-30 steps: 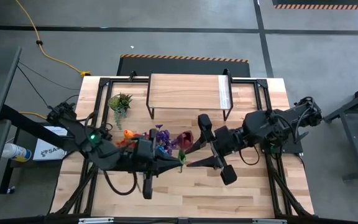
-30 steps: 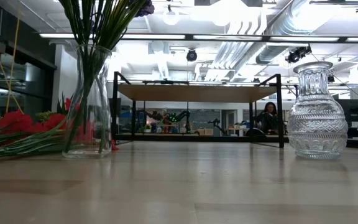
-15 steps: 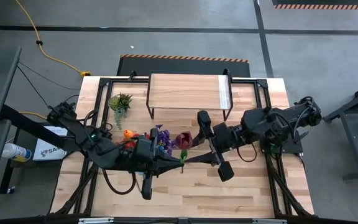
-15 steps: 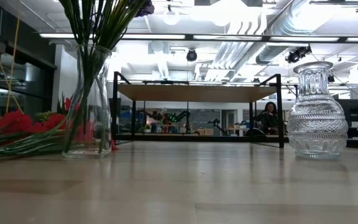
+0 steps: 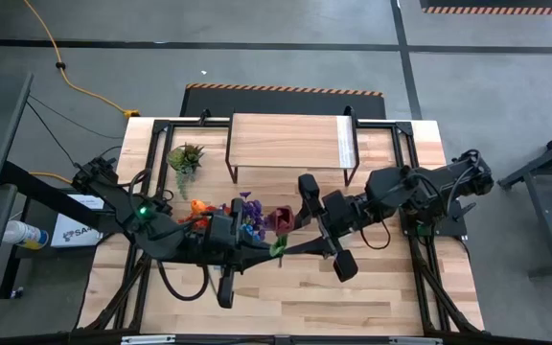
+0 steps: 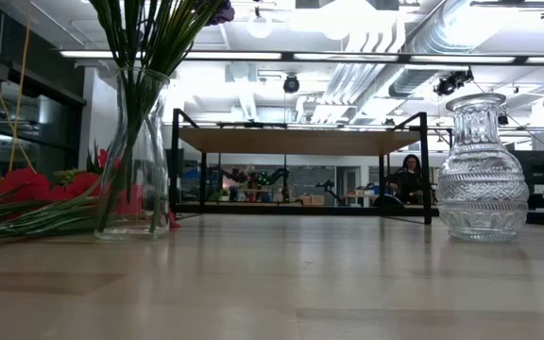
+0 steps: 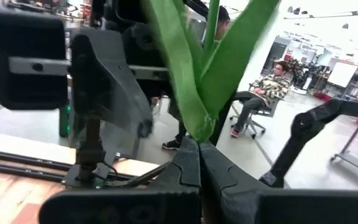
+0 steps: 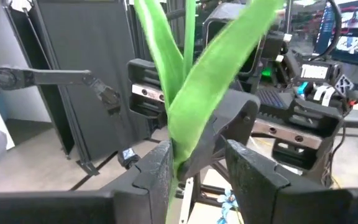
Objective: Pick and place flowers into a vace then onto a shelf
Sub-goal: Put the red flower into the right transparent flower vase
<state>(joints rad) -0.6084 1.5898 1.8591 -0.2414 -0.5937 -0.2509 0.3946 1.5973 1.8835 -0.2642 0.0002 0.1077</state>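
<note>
Flowers (image 5: 242, 213) bunched mid-worktop (image 5: 391, 297), red, purple, blue and orange heads showing from above, between the two arms and in front of the shelf (image 5: 288, 141). One green stem end with long leaves (image 7: 194, 81) sits where both arms meet.

Left arm reaches in from the left edge, stretched almost level high above the worktop, wrist pointing right. Left gripper (image 5: 274, 249) has its fingers (image 7: 185, 168) pressed together on the base of that stem; I see the leaves rising straight out of the pinch in my left wrist view.

Right arm comes in from the right edge, elbow folded back, forearm angled toward the centre. Right gripper (image 5: 290, 247) faces the left one nearly tip to tip. Its fingers (image 8: 157, 168) stand partly spread on either side of the same stem (image 8: 194, 106); I cannot tell whether they touch it.

Low view: clear glass vase (image 6: 132, 156) holding green stems stands upright at left, red blooms (image 6: 26, 184) lying on the worktop beside it. A second ribbed glass vase (image 6: 483, 170) stands empty at right, well apart. Small spiky green plant (image 5: 185, 158) sits near the shelf's left leg.
</note>
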